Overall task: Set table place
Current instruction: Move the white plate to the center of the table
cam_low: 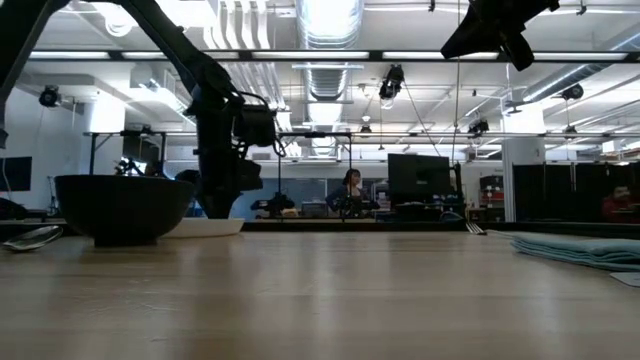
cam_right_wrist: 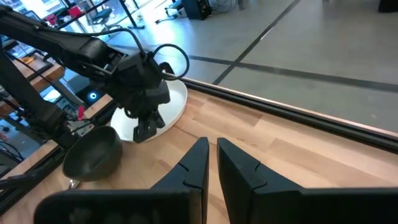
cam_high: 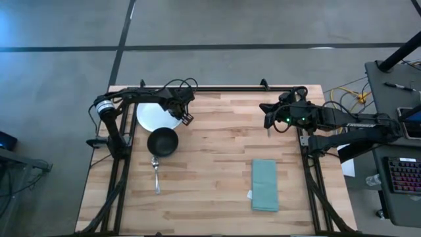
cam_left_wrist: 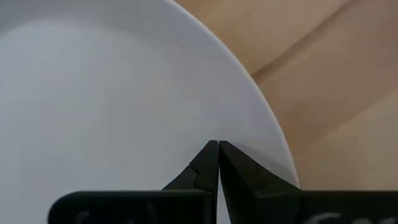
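Pinching the near-right rim of the white plate [cam_high: 150,115] at the table's [cam_high: 217,197] far left, left gripper [cam_high: 186,118] has fingers clamped on it, presumably to drag it toward the teal napkin [cam_high: 265,185]; right gripper [cam_high: 268,121] waits far right, nearly closed, empty

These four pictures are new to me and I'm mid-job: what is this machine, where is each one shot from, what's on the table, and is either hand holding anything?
It is a robot with two dark arms at a wooden table. One picture looks straight down, one looks level across the tabletop, and two come from cameras on the wrists. On the table lie a white plate, a black bowl, a metal utensil just below the bowl, and a teal napkin. The left hand is shut on the plate's rim. The right hand hangs above the table, fingers nearly together, holding nothing.
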Available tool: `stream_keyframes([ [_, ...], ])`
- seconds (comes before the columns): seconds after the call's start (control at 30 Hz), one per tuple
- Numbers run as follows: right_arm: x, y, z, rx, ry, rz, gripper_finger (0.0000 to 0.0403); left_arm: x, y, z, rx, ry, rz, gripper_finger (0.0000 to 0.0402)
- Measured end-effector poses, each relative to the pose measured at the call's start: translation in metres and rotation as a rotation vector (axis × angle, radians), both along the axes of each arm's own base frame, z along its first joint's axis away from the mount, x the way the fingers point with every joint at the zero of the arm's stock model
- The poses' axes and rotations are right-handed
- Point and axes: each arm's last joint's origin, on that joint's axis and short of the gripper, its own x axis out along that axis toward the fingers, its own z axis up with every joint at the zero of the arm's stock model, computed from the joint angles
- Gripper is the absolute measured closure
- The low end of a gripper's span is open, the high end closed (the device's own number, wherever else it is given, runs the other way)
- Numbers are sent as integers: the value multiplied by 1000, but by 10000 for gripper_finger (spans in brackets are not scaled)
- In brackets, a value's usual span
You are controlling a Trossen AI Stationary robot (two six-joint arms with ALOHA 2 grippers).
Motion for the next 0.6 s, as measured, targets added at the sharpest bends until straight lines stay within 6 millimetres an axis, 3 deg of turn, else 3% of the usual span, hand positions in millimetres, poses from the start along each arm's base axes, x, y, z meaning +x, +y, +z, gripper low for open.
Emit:
stream_keyframes([
  [0.27, 0, 0, 0, 0, 0, 0, 376, 21, -24, 1, -43, -96, -94, 401],
  [0.6, 0, 0, -1, 1, 8, -1, 376, 56, -93, 2, -86, -183, -240, 401],
])
